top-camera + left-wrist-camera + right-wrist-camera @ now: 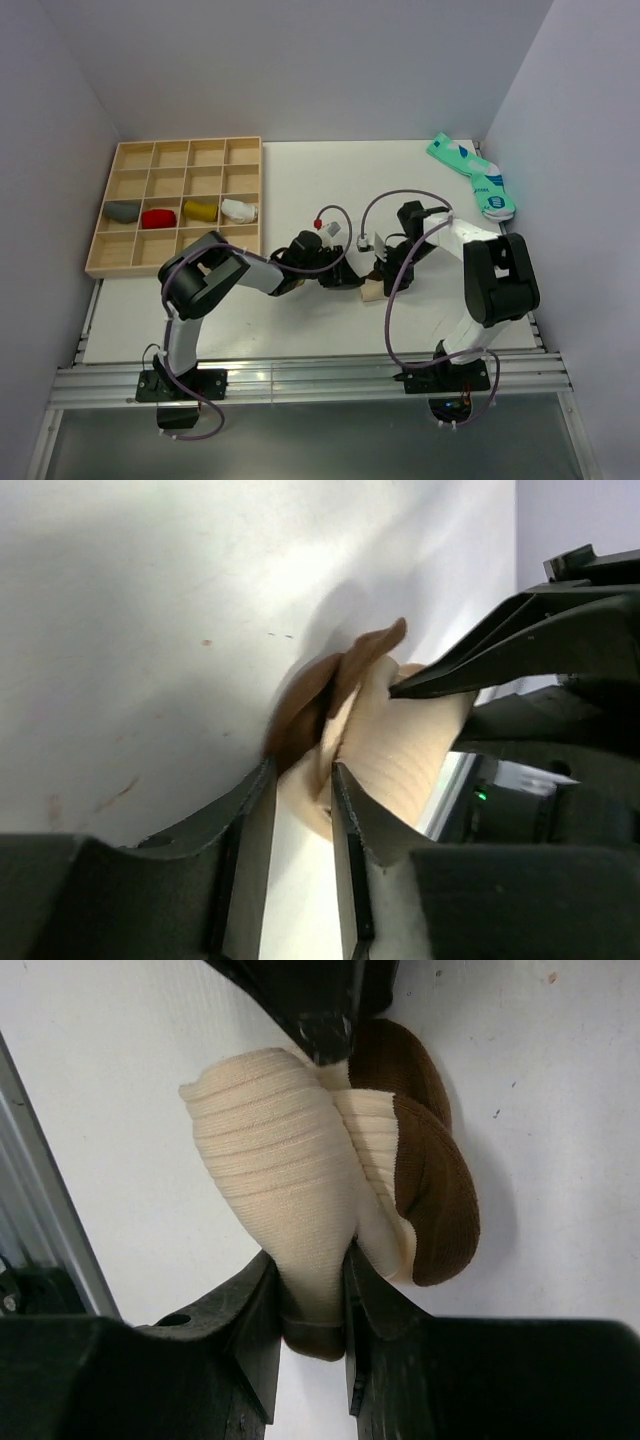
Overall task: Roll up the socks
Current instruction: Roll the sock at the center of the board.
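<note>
A beige sock (pixel 280 1150) with dark brown bands lies bunched on the white table between both grippers, and shows as a small pale lump (pixel 371 291) from above. My right gripper (pixel 310 1260) (pixel 380 278) is shut on its beige end, pinching the fabric tight. My left gripper (pixel 303 770) (pixel 348 277) comes in from the opposite side with its jaws a little apart, open. A loose fold of the sock (pixel 400 740) sits between its tips. One left finger (pixel 470 665) presses on the sock's far side. A rolled mustard-yellow sock (pixel 200 210) sits in the tray.
A wooden compartment tray (pixel 100 262) stands at the back left, holding rolled grey (pixel 123 210), red (pixel 159 217) and white (pixel 238 209) socks. A pair of teal socks (pixel 475 178) lies at the back right by the wall. Cables loop over both arms.
</note>
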Robot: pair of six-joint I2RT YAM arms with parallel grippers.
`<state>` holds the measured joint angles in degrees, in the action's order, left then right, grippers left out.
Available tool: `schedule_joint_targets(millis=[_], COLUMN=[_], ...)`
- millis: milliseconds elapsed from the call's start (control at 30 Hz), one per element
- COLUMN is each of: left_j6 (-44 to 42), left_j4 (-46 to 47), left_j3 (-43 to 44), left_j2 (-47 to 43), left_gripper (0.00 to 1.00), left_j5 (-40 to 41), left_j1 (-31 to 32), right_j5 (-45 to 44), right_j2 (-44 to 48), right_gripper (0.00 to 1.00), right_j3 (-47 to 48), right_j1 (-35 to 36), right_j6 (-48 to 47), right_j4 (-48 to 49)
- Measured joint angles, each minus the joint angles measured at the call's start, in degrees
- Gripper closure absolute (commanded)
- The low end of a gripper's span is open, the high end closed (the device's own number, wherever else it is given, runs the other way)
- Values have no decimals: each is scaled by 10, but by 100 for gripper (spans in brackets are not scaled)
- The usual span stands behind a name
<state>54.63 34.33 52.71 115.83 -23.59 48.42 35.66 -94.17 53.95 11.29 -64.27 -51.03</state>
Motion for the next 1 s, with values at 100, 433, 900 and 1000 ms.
schedule_joint_targets(millis=[100, 433, 900, 1000], left_j6=[-17, -137, -267, -279], left_j4=[8, 74, 89, 85], left_j3=[-24, -76, 13, 21], left_j2=[-22, -85, -33, -20], left_gripper=[61, 53, 50, 51], left_j5=[30, 80, 27, 16], left_j1=[0, 23, 35, 35], right_j5=[3, 16, 33, 33], right_j2=[-24, -144, -226, -231], right_gripper=[85, 84, 84, 84], right_j3=[21, 129, 193, 197], right_j1=[-2, -7, -12, -12], right_j6=[-2, -4, 2, 5], right_j4=[-23, -137, -222, -227])
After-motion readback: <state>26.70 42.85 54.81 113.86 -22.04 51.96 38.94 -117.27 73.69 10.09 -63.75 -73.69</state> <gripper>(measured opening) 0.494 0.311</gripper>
